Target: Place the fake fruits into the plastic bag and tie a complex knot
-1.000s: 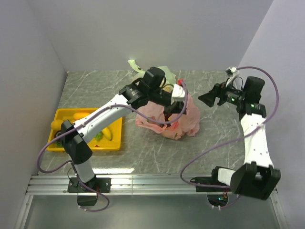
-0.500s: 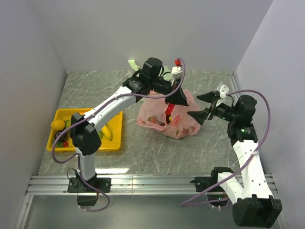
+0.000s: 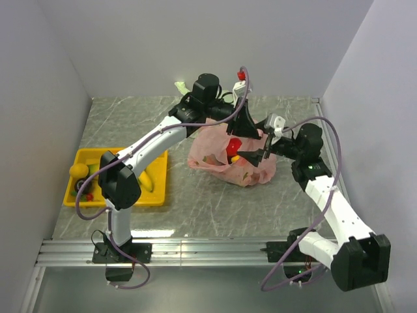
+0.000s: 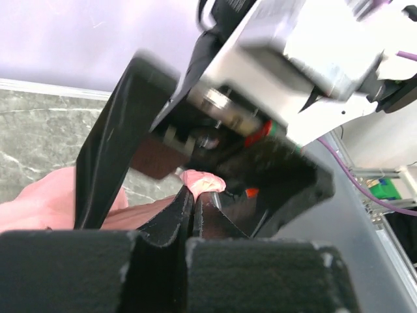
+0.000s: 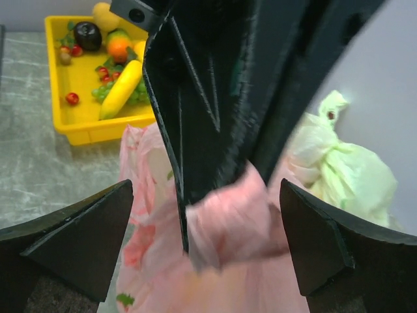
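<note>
The pink plastic bag (image 3: 221, 163) sits mid-table with red and yellow fruit showing through it. My left gripper (image 3: 242, 134) is shut on a bunched handle of the bag (image 4: 203, 181) and holds it up; the left wrist view shows its fingertips (image 4: 192, 195) pinching the pink plastic. My right gripper (image 3: 251, 155) is open, and its fingers (image 5: 78, 241) straddle the bunched pink plastic (image 5: 228, 222) just below the left gripper's black fingers (image 5: 195, 98). More fake fruits lie in the tray: a banana (image 5: 120, 88), an orange fruit (image 5: 117, 49) and a dark purple one (image 5: 86, 34).
The yellow tray (image 3: 156, 195) stands at the left of the table, also in the right wrist view (image 5: 85, 127). A pale green-and-white knotted bag (image 5: 339, 169) lies behind the pink bag by the back wall. Side walls stand close on both sides.
My right arm has swung left to the bag, and its open jaws now stand around the bag's top. My left gripper has shifted slightly right, still holding the handle.
</note>
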`<action>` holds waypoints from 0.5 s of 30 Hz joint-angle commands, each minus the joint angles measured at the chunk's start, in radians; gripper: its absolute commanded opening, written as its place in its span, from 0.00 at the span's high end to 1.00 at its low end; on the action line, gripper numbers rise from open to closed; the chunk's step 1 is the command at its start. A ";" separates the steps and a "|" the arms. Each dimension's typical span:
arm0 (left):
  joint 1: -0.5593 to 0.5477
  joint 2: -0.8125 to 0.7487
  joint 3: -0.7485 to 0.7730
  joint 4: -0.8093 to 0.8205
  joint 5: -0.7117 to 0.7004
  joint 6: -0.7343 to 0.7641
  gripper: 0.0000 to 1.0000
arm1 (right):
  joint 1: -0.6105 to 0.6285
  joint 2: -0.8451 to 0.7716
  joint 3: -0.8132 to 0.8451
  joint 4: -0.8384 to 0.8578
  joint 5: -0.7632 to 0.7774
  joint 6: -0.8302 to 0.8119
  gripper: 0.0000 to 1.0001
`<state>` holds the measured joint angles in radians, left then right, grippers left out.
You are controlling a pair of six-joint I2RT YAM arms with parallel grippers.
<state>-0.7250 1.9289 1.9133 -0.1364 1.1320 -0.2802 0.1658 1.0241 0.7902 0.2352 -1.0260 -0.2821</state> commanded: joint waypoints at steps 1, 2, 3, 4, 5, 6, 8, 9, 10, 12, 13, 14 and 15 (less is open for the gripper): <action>0.002 -0.008 0.044 0.127 0.041 -0.086 1.00 | 0.021 0.056 -0.016 0.095 0.036 0.021 0.03; 0.002 -0.010 0.050 0.129 0.043 -0.106 1.00 | 0.021 0.070 -0.020 0.087 0.047 0.018 0.06; 0.002 -0.010 0.053 0.156 0.038 -0.109 1.00 | 0.021 0.088 -0.038 0.088 0.058 0.017 0.08; 0.004 -0.010 0.058 0.162 0.035 -0.114 1.00 | 0.021 0.093 -0.049 0.095 0.064 0.020 0.12; 0.006 -0.010 0.061 0.181 0.025 -0.128 1.00 | 0.023 0.097 -0.060 0.092 0.073 0.023 0.20; 0.009 -0.010 0.059 0.199 0.020 -0.140 1.00 | 0.021 0.100 -0.078 0.093 0.076 0.032 0.25; 0.021 -0.016 0.049 0.242 -0.006 -0.154 1.00 | 0.020 0.099 -0.095 0.084 0.087 0.073 0.38; 0.027 -0.019 0.041 0.267 -0.035 -0.165 1.00 | 0.020 0.097 -0.106 0.070 0.087 0.077 0.50; 0.041 -0.025 0.035 0.288 -0.050 -0.172 1.00 | 0.018 0.096 -0.111 0.058 0.086 0.080 0.55; 0.052 -0.028 0.042 0.270 -0.096 -0.157 0.97 | 0.009 0.088 -0.117 0.013 0.064 0.090 0.77; 0.065 -0.039 0.056 0.243 -0.112 -0.136 0.89 | 0.006 0.082 -0.114 -0.006 0.060 0.086 0.92; 0.073 -0.048 0.055 0.216 -0.124 -0.082 0.81 | 0.005 0.076 -0.114 -0.035 0.061 0.080 1.00; 0.082 -0.066 0.047 0.171 -0.158 -0.056 0.68 | -0.002 0.058 -0.123 -0.046 0.057 0.074 1.00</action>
<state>-0.6716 1.9350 1.9156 0.0032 1.0595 -0.3889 0.1772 1.1156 0.6979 0.2676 -0.9649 -0.2073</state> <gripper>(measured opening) 0.203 0.028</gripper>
